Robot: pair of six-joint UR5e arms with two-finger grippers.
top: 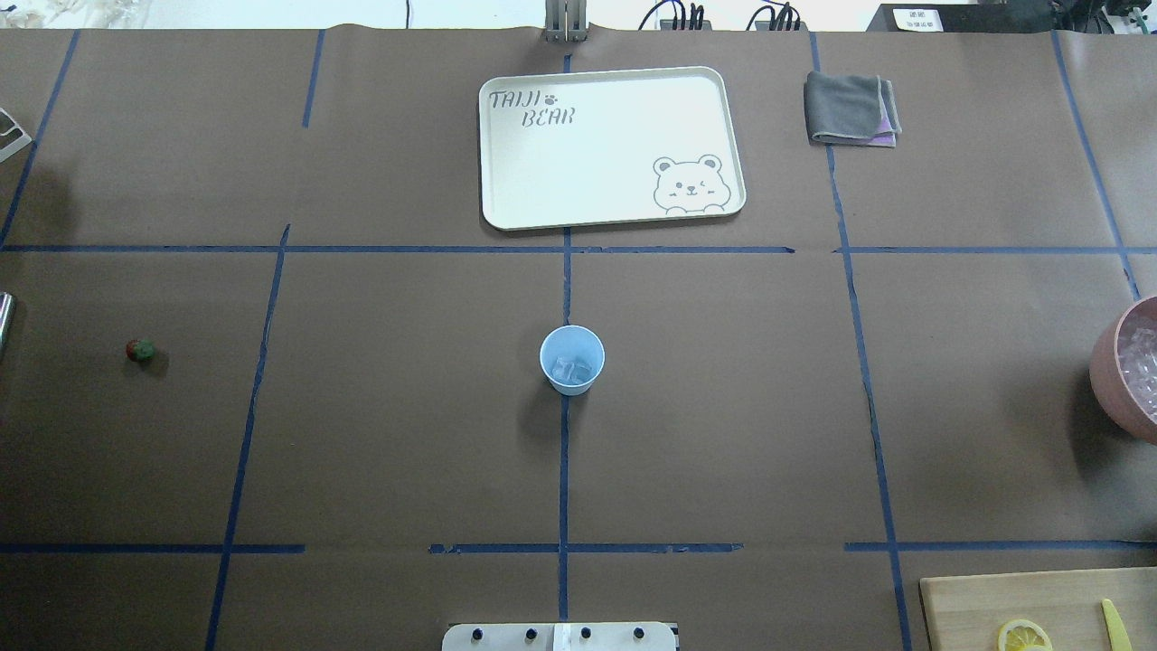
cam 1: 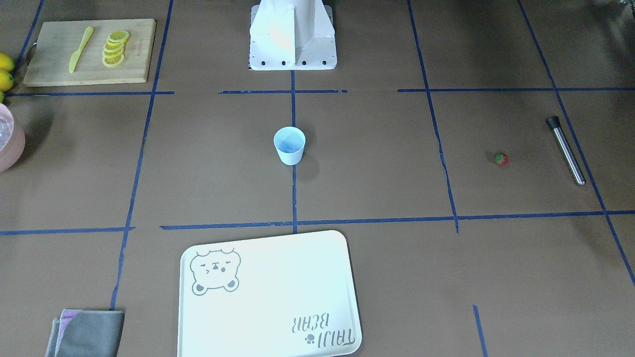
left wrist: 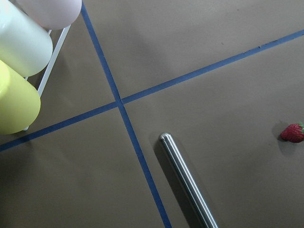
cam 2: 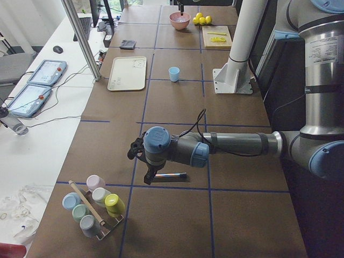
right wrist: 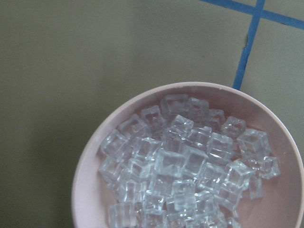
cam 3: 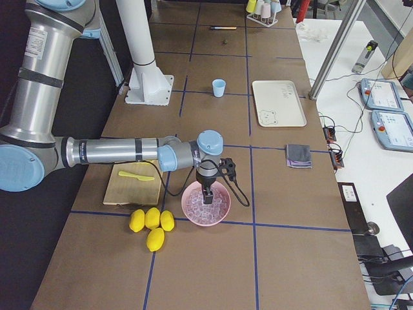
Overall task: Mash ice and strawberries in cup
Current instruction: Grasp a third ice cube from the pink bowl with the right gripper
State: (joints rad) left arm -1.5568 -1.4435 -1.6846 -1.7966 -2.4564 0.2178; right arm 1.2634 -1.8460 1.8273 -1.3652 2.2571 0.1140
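Two claws are hanging over the desk [top: 723, 407], and I cannot tell how wide either is spread. The right claw [cam 3: 206, 192] is hovering just above ice cubes [right wrist: 185, 166] in the pink bowl [right wrist: 95, 156]. The left claw [cam 2: 146, 174] is hanging by a steel rod [left wrist: 187, 183], with the strawberry [left wrist: 292, 133] lying nearby. The cup [top: 572, 359], holding ice [top: 569, 369], is standing well apart from both.

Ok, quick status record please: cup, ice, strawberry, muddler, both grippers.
cup: upright at table centre, some ice inside
strawberry: on the table, robot's left side, not in the cup
muddler: lying flat near the strawberry, not touching it
bowl: pink, full of ice cubes, robot's right side
left gripper: low by the muddler; open or shut, cannot tell
right gripper: over the bowl; cannot tell
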